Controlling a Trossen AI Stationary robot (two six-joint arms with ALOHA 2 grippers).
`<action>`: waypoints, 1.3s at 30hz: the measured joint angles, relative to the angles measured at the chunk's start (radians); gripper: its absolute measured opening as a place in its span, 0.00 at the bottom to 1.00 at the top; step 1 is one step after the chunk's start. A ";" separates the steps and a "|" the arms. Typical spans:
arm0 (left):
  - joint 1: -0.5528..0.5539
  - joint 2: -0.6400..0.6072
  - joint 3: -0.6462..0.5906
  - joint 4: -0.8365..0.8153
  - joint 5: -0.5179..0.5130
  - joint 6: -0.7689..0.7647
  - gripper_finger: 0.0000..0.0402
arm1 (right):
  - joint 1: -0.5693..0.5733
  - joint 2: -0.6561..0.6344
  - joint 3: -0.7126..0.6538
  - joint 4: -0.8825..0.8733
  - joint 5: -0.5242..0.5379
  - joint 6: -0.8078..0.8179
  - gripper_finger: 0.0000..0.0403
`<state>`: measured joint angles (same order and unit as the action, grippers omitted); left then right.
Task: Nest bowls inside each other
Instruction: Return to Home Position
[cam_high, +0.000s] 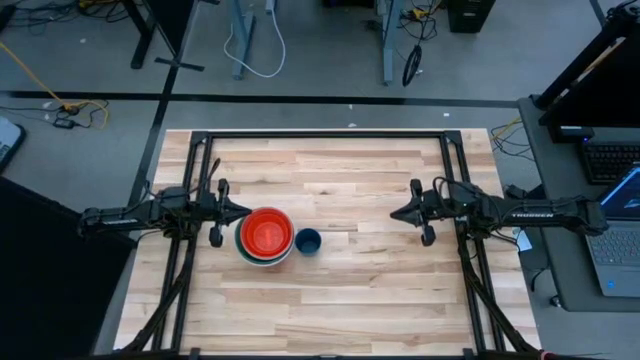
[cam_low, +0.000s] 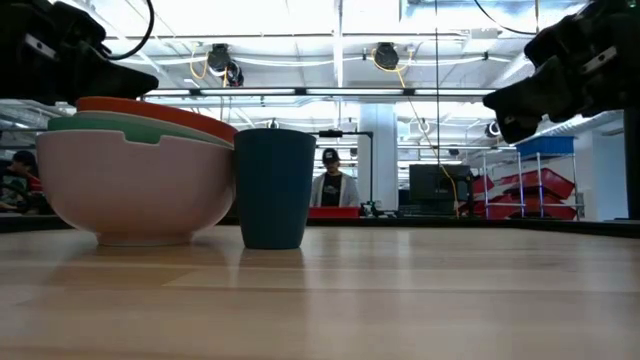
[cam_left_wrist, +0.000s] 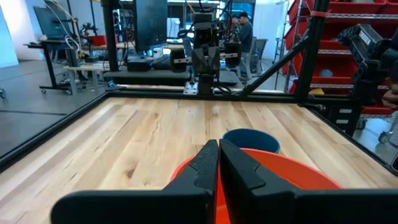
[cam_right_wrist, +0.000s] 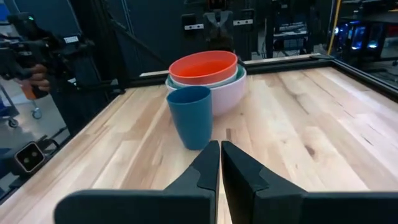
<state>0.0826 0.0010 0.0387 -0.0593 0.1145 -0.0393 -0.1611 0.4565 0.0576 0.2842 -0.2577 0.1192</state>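
Note:
The bowls (cam_high: 266, 237) stand nested in one stack left of the table's middle: a red bowl (cam_right_wrist: 203, 67) on top, a green rim (cam_right_wrist: 239, 74) below it, a pink bowl (cam_low: 135, 185) outermost, resting on its base. My left gripper (cam_high: 247, 210) is shut, level, just above the stack's left rim, touching nothing. My right gripper (cam_high: 393, 212) is shut, held above the table at the right, pointing toward the stack.
A small dark blue cup (cam_high: 308, 241) stands upright on the table against the stack's right side. Black frame rails (cam_high: 330, 134) run along the table's far and side edges. Bare wood lies between the cup and my right gripper.

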 joint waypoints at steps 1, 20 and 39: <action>0.000 0.000 0.000 -0.001 0.000 -0.005 0.00 | 0.003 -0.005 -0.002 0.000 0.000 0.000 0.00; 0.000 0.000 0.000 -0.002 -0.012 -0.007 0.00 | 0.006 -0.215 -0.006 -0.248 0.048 -0.003 0.00; 0.000 0.000 0.000 -0.005 -0.031 -0.008 0.00 | 0.019 -0.455 0.031 -0.485 0.102 0.050 0.00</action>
<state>0.0826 0.0013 0.0391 -0.0639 0.0833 -0.0471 -0.1419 0.0015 0.0885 -0.2007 -0.1555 0.1692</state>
